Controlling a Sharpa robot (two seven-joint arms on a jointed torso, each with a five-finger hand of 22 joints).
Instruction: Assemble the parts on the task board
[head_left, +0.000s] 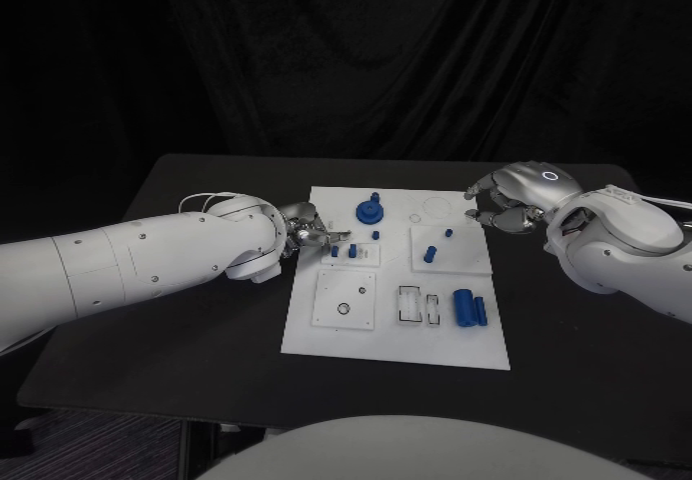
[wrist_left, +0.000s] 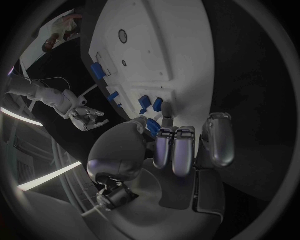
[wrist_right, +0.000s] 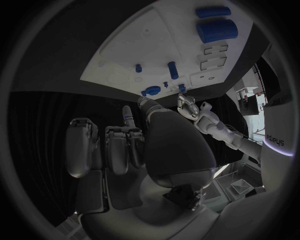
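The head camera looks steeply down from above the near table edge, taking in the whole task board (head_left: 397, 330). Each wrist camera sits close behind its own hand, the left hand (wrist_left: 181, 150) and the right hand (wrist_right: 134, 145), facing past the fingers onto the board, which all three views share.

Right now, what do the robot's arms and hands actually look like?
Both arms are bulky, rounded white shells dotted with small dark screws. The left hand and right hand are silver metal with many jointed fingers. The right hand's back carries a small glowing ring. Thin pale cables loop near each wrist.
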